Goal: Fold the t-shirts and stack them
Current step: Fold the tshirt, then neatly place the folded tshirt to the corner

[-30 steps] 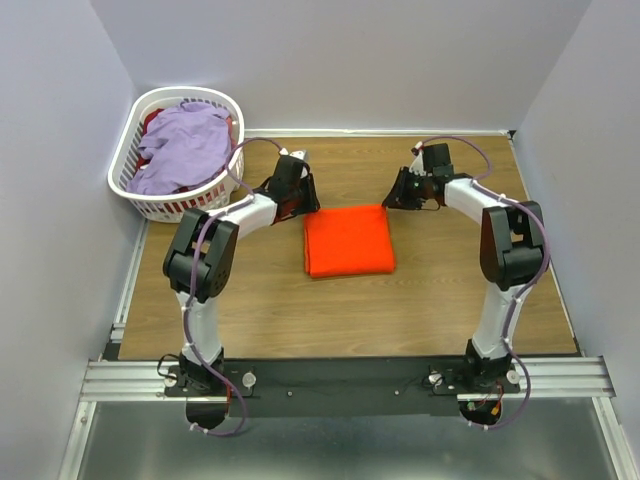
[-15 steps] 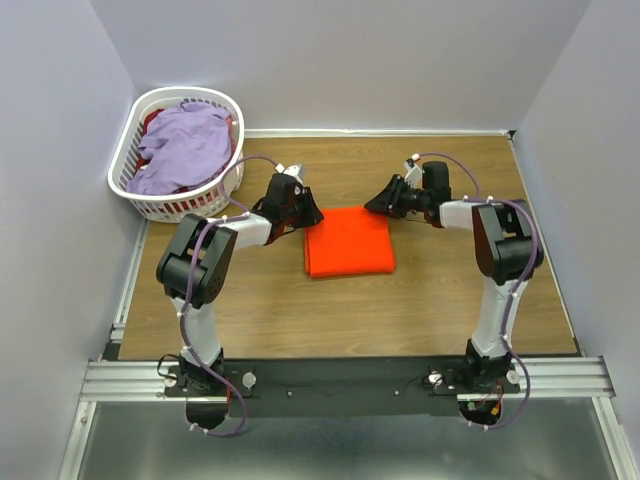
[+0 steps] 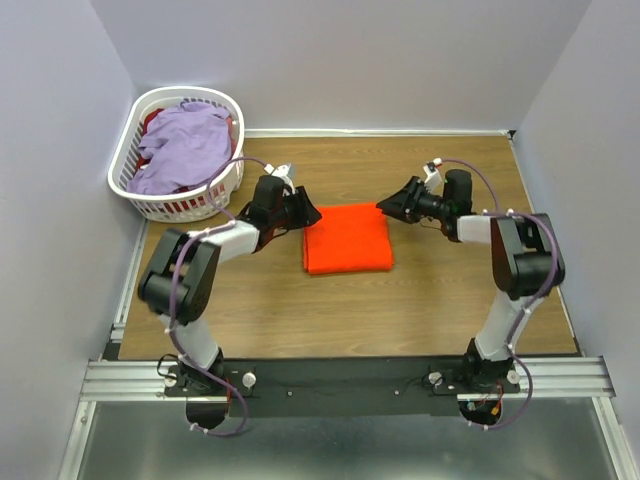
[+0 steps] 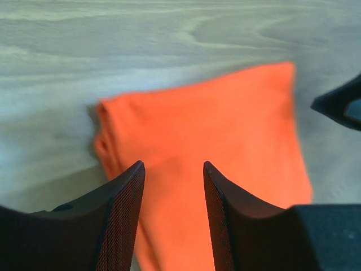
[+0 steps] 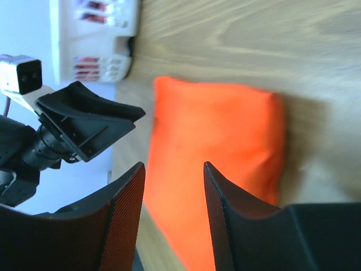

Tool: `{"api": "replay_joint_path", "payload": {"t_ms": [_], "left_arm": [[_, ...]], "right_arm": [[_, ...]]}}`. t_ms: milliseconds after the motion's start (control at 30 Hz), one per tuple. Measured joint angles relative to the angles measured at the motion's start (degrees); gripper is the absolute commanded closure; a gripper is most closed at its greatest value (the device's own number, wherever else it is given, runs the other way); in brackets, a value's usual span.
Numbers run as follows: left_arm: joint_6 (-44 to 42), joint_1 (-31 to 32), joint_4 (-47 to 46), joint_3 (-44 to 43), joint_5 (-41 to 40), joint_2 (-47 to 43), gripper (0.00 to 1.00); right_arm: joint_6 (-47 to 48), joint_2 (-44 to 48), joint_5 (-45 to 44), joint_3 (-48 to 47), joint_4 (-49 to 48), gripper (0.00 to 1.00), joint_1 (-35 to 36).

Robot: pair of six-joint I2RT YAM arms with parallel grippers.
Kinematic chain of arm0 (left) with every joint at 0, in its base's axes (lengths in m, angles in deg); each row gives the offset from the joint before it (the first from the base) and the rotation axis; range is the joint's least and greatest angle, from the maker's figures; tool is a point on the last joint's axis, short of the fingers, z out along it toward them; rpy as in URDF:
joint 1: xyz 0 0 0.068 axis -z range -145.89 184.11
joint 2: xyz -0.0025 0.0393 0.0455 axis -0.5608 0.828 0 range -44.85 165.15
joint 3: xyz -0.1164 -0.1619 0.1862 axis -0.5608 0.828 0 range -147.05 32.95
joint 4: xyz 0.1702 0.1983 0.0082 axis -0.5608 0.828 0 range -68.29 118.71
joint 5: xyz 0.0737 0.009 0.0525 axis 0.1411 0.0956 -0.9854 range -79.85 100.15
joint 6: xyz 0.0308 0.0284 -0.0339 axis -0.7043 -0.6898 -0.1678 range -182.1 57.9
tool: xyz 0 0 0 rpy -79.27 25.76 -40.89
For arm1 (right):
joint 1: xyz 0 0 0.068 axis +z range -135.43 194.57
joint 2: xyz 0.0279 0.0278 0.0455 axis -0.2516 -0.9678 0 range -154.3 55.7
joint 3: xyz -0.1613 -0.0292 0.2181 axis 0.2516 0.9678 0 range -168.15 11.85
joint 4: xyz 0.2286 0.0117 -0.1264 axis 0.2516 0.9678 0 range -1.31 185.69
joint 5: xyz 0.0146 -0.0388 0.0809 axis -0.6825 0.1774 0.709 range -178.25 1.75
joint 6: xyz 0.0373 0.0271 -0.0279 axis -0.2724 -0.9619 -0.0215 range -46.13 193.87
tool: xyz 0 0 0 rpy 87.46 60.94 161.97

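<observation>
An orange t-shirt (image 3: 347, 239) lies folded into a neat rectangle on the wooden table (image 3: 330, 310). My left gripper (image 3: 308, 215) hovers at its upper left corner, open, with nothing between its fingers; in the left wrist view the orange t-shirt (image 4: 225, 130) spreads out past the left gripper (image 4: 172, 168). My right gripper (image 3: 385, 207) sits at the upper right corner, also open and empty; the right wrist view has the orange t-shirt (image 5: 214, 135) beyond the right gripper (image 5: 172, 168). A lavender t-shirt (image 3: 182, 148) is heaped in the basket.
The white slotted laundry basket (image 3: 132, 193) stands at the back left corner, with a bit of red cloth (image 3: 152, 121) under the lavender one. Grey walls close the table on three sides. A metal rail (image 3: 340, 378) runs along the near edge.
Both grippers have opened wider and risen slightly at the folded orange t-shirt's far corners. The right arm has swung outward to the right. The t-shirt lies as before.
</observation>
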Motion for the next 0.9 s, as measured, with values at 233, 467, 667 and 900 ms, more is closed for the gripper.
{"api": "replay_joint_path", "payload": {"t_ms": [233,467,667,900], "left_arm": [[0.92,6.12,-1.03,11.50,0.15,-18.38,0.50],[6.10,10.01,-4.44,23.43,0.92,-14.23,0.53],[7.43,9.88,-2.29,24.09,-1.05,-17.70,0.48],[2.10,16.11,11.82,14.58,-15.54,-28.33,0.38]], "right_arm": [[-1.99,15.96,3.98,15.93,-6.05,0.46,0.42],[-2.16,7.96,5.75,27.76,-10.40,0.48,0.48],[-1.57,9.66,5.57,29.68,-12.98,0.48,0.04],[6.75,30.93,-9.03,24.76,10.95,0.29,0.04]]}}
